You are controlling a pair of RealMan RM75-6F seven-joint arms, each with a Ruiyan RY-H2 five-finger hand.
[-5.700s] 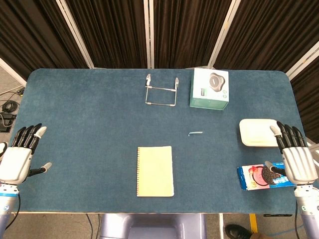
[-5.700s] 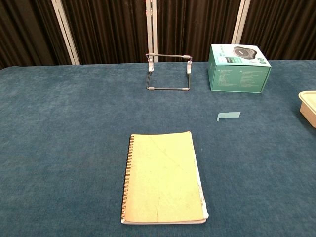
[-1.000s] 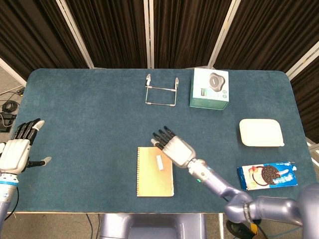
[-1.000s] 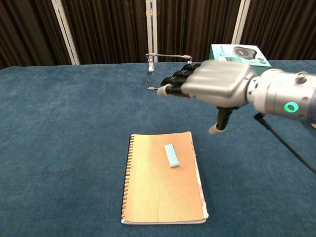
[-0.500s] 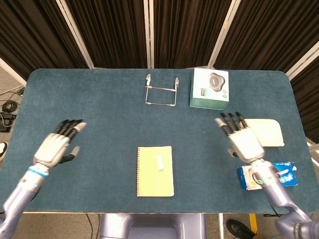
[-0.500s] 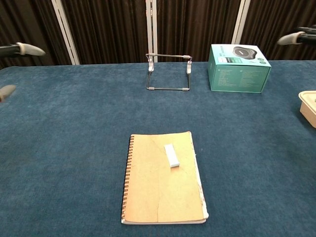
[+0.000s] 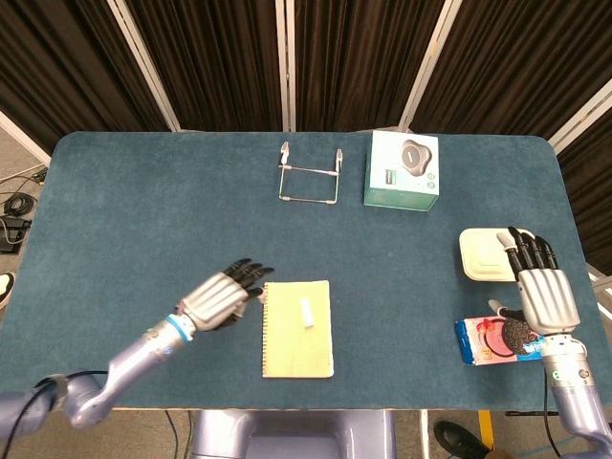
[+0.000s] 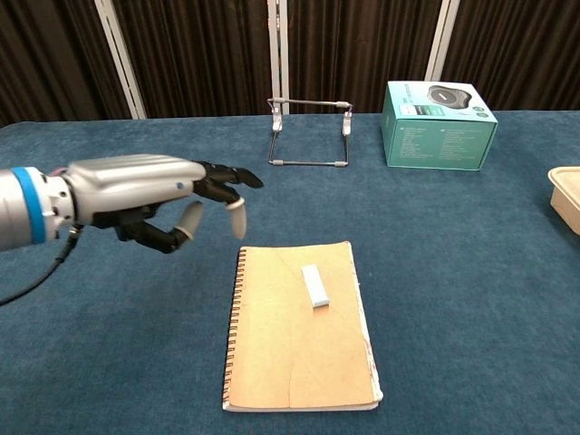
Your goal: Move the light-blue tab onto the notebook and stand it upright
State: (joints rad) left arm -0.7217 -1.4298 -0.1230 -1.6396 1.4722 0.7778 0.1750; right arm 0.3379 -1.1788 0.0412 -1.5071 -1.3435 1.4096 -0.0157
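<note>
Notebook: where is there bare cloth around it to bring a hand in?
Bare cloth lies between the notebook and the wire stand, and to its right up to the tray and cookie pack. The left hand crowds its spiral edge. The tab lies flat on the cover. The right hand is by the tray.

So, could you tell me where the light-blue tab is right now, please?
In both views the tab lies flat on the upper right part of the notebook, near the table's front centre, with the left hand hovering just left of the notebook.
</note>
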